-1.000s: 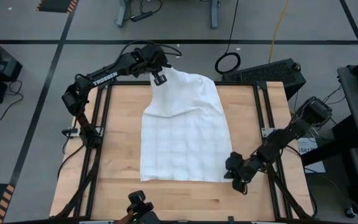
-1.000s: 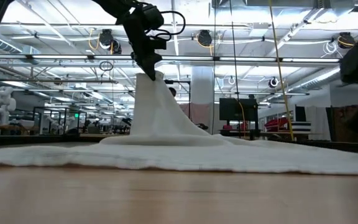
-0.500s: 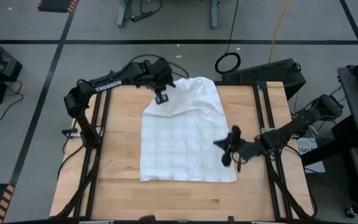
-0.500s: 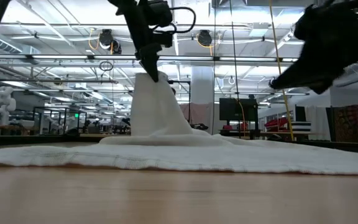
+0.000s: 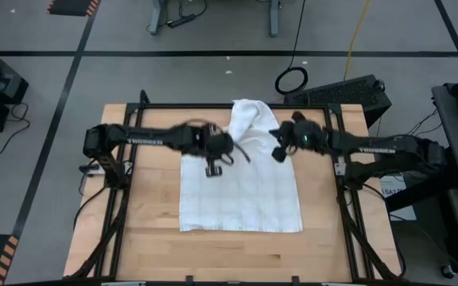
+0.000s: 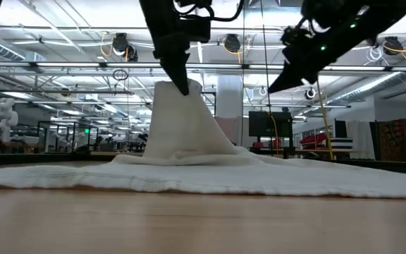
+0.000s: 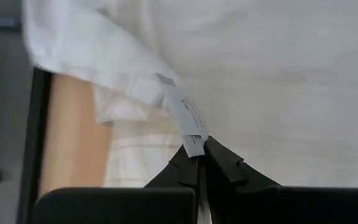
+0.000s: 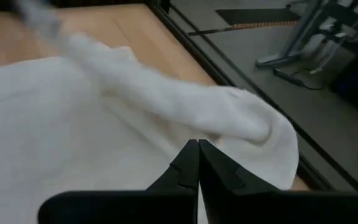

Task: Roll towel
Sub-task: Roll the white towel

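The white towel with faint grey checks lies spread on the wooden table. Its far part is raised in a peak under my left gripper, which is shut on it above the towel's far left part. The far right part lies bunched at the table's far edge. My right gripper is shut and hangs in the air above the towel's right edge; the low view shows it well above the cloth. My left gripper pinches the towel's cloth between its two fingertips, where the small white tag shows. The fingers come from above, pointing down. The cloth hangs below them as a slack tent, while the towel's near part stays flat on the table.
Black frame rails run along the table's left, right and far sides. Bare wood shows to the left and right of the towel and along the near edge. A black box and a cable loop lie beyond the far edge.
My left gripper has carried the towel's far left corner from the far edge toward the table's middle, drawing the far part over the flat near part, which has stayed put. My right gripper has risen and swung from the near right toward the far right, above the towel's right edge.
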### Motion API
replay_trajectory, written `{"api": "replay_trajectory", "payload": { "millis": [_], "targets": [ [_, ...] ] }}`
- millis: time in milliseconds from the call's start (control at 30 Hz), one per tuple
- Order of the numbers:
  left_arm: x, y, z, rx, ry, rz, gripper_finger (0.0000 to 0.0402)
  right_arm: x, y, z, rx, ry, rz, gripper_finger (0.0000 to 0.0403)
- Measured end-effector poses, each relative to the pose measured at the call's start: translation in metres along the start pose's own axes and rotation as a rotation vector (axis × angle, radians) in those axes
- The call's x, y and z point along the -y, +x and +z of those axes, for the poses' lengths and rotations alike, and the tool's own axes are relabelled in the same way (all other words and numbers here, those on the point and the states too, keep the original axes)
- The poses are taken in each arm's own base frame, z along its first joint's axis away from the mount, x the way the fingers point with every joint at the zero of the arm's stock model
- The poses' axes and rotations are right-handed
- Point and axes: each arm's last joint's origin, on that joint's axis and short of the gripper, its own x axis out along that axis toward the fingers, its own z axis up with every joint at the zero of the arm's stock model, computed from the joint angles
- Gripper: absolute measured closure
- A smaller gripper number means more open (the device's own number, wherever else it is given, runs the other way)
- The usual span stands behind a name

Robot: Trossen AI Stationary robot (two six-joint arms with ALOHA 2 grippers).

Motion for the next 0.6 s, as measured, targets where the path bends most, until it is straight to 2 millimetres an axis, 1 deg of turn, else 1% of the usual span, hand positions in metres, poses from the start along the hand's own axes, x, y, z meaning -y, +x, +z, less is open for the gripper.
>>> {"api": "replay_trajectory", "payload": {
  "millis": [100, 233, 300, 367, 433, 600],
  "targets": [
    [0.034, 0.005, -0.008, 0.01, 0.035, -0.003, 0.0391, 0.024, 0.018, -0.001, -0.048, 0.028, 0.004, 0.0403],
    [0.076, 0.008, -0.018, 0.062, 0.096, -0.033, 0.0391, 0.05, 0.042, -0.016, -0.139, 0.093, -0.002, 0.0403],
    [0.093, 0.007, -0.022, 0.096, 0.108, -0.047, 0.0391, 0.059, 0.053, -0.025, -0.177, 0.124, 0.041, 0.0399],
    [0.106, 0.007, -0.024, 0.138, 0.105, -0.065, 0.0391, 0.065, 0.063, -0.03, -0.207, 0.158, 0.098, 0.0387],
    [0.116, 0.008, -0.029, 0.147, 0.089, -0.079, 0.0391, 0.067, 0.072, -0.034, -0.243, 0.205, 0.138, 0.0369],
    [0.131, 0.012, -0.041, 0.115, 0.013, -0.095, 0.0391, 0.065, 0.087, -0.043, -0.334, 0.262, 0.16, 0.0319]
  ]
}}
